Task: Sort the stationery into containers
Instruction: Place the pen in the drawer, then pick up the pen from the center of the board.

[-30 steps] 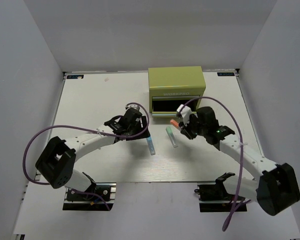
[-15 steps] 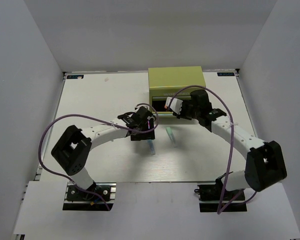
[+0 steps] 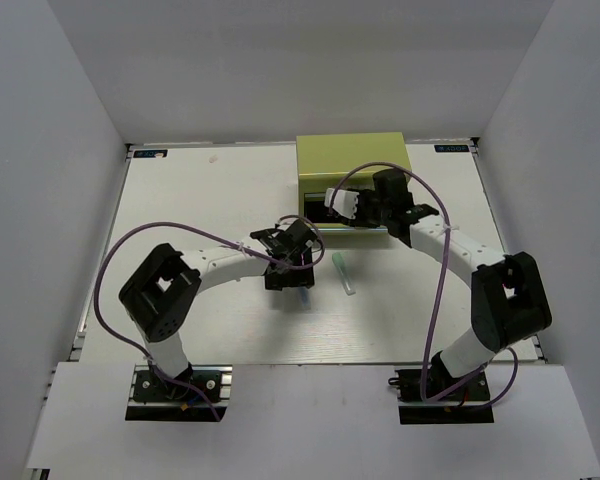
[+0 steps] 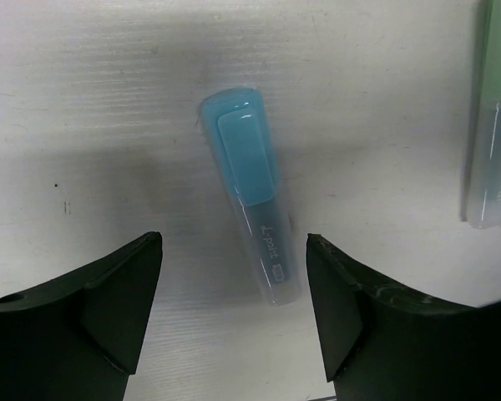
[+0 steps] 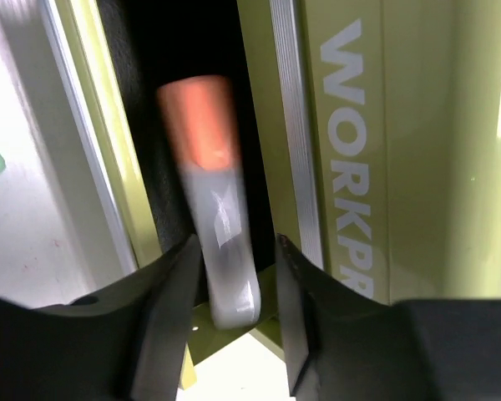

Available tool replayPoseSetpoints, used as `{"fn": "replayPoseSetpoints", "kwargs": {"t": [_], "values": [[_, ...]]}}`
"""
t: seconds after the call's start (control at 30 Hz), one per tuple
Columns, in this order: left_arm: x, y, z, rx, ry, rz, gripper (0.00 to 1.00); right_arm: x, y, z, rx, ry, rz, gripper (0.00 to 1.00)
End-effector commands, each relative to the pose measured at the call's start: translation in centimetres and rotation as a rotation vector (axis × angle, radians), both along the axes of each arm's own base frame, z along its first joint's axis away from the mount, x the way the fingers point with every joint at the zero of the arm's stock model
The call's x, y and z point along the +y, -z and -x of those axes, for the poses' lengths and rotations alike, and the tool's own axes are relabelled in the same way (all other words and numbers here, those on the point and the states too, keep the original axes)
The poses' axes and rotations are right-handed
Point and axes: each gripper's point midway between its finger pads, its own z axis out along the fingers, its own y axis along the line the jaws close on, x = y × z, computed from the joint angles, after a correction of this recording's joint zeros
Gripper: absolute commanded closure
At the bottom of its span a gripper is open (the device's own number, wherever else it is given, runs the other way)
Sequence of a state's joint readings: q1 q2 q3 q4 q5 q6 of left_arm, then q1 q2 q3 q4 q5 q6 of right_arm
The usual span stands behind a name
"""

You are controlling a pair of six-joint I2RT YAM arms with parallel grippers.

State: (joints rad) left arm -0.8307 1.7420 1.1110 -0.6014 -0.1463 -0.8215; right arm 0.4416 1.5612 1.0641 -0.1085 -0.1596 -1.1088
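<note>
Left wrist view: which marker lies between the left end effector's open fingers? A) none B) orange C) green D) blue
D: the blue marker lies flat on the table between the spread fingers of the left end effector, neither touching it; the green marker sits off to one side.

The blue marker (image 4: 252, 225), a clear stub with a blue cap, lies flat on the counter (image 3: 180, 210) at a slight tilt. The green marker (image 3: 344, 272) lies flat near it on its right, apart from it and roughly parallel. The orange marker (image 5: 213, 209) shows blurred over the dark hollow of an open drawer (image 5: 108, 150) in the olive-green chest (image 3: 352, 160). The chest's front bears pale lettering.
</note>
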Motion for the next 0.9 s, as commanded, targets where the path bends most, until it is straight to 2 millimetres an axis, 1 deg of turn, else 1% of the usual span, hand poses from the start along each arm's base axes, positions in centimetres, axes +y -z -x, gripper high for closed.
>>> {"fn": "replayPoseSetpoints", "kwargs": {"t": [0.0, 0.03, 0.07, 0.1, 0.13, 0.17, 0.23, 0.27, 0.3, 0.33, 0.37, 0.4, 0.43, 0.47, 0.5, 0.53, 0.57, 0.6, 0.63, 0.67, 0.7, 0.73, 0.77, 0.8, 0.83, 0.87], "values": [[-0.9, -1.3, -0.8, -0.042, -0.013, 0.008, 0.20, 0.1, -2.7, -1.6, -0.064, 0.025, -0.034, 0.52], [-1.1, -1.5, -1.0, -0.048, -0.014, 0.015, 0.20, 0.1, -3.1, -1.5, -0.054, 0.040, -0.062, 0.50], [-1.0, -1.1, -1.0, -0.040, -0.013, 0.006, 0.20, -0.1, -3.5, -1.5, -0.053, 0.048, -0.074, 0.48], [-0.9, -1.1, -1.1, -0.047, -0.018, -0.001, 0.20, 0.0, -3.5, -1.1, -0.037, 0.042, -0.088, 0.47], [-0.9, -0.7, -1.0, -0.037, -0.027, -0.006, 0.22, -0.1, -4.7, -0.8, -0.035, 0.058, -0.125, 0.47], [-0.7, -0.6, -0.9, -0.031, -0.027, -0.013, 0.24, -0.2, -4.6, -0.4, 0.007, 0.075, -0.160, 0.47], [-0.9, -0.6, -1.2, -0.037, -0.041, -0.016, 0.26, -0.2, -5.6, 0.8, 0.048, 0.081, -0.225, 0.47], [-0.9, -0.4, -1.3, -0.030, -0.041, -0.024, 0.27, 0.1, -6.2, 1.8, 0.089, 0.085, -0.288, 0.47], [-1.1, -0.7, -1.7, -0.043, -0.053, -0.019, 0.27, 0.0, -6.5, 2.1, 0.098, 0.088, -0.309, 0.47], [-0.8, 0.1, -1.4, -0.019, -0.064, -0.041, 0.28, -0.3, -7.6, 3.4, 0.084, 0.086, -0.339, 0.47], [-0.8, 0.2, -1.2, -0.021, -0.059, -0.059, 0.28, 0.0, -7.7, 4.1, 0.122, 0.084, -0.385, 0.47], [-0.9, 0.2, -1.5, -0.022, -0.073, -0.064, 0.28, -0.3, -7.1, 4.6, 0.140, 0.094, -0.397, 0.47], [-0.8, 0.9, -1.4, -0.007, -0.073, -0.083, 0.28, -0.4, -7.6, 5.6, 0.133, 0.088, -0.413, 0.47], [-0.6, 1.1, -1.4, -0.001, -0.086, -0.099, 0.28, -0.3, -7.6, 6.1, 0.155, 0.089, -0.440, 0.47], [-0.7, 1.3, -1.5, 0.001, -0.086, -0.101, 0.28, -0.5, -7.1, 6.5, 0.167, 0.096, -0.447, 0.47], [-1.1, 1.3, -1.8, 0.000, -0.095, -0.094, 0.28, -0.6, -7.8, 7.0, 0.158, 0.097, -0.467, 0.47], [-1.0, 1.6, -1.9, 0.002, -0.097, -0.112, 0.30, -0.7, -7.1, 7.5, 0.178, 0.104, -0.470, 0.47], [-0.8, 2.1, -1.7, 0.016, -0.107, -0.124, 0.31, -1.0, -7.3, 7.6, 0.171, 0.113, -0.478, 0.47], [-1.0, 2.0, -2.1, 0.005, -0.110, -0.124, 0.34, -1.0, -7.2, 7.8, 0.178, 0.116, -0.487, 0.47], [-1.0, 2.2, -2.1, 0.015, -0.118, -0.133, 0.36, -1.1, -7.1, 8.1, 0.181, 0.118, -0.492, 0.47], [-1.1, 2.7, -1.7, 0.028, -0.108, -0.150, 0.42, -1.3, -7.0, 8.2, 0.195, 0.132, -0.503, 0.47], [-1.1, 2.7, -1.7, 0.028, -0.108, -0.150, 0.44, -1.3, -7.3, 8.3, 0.189, 0.129, -0.510, 0.47], [-0.9, 2.9, -1.5, 0.033, -0.108, -0.158, 0.46, -1.4, -7.2, 8.4, 0.194, 0.134, -0.511, 0.47], [-0.7, 3.2, -0.9, 0.044, -0.098, -0.172, 0.49, -1.3, -7.4, 8.6, 0.197, 0.130, -0.522, 0.47], [-0.4, 3.4, -0.7, 0.049, -0.097, -0.180, 0.51, -1.4, -7.3, 8.7, 0.200, 0.133, -0.524, 0.47], [-0.1, 3.8, 0.2, 0.065, -0.085, -0.188, 0.52, -1.5, -7.4, 8.7, 0.200, 0.134, -0.526, 0.47]]}}
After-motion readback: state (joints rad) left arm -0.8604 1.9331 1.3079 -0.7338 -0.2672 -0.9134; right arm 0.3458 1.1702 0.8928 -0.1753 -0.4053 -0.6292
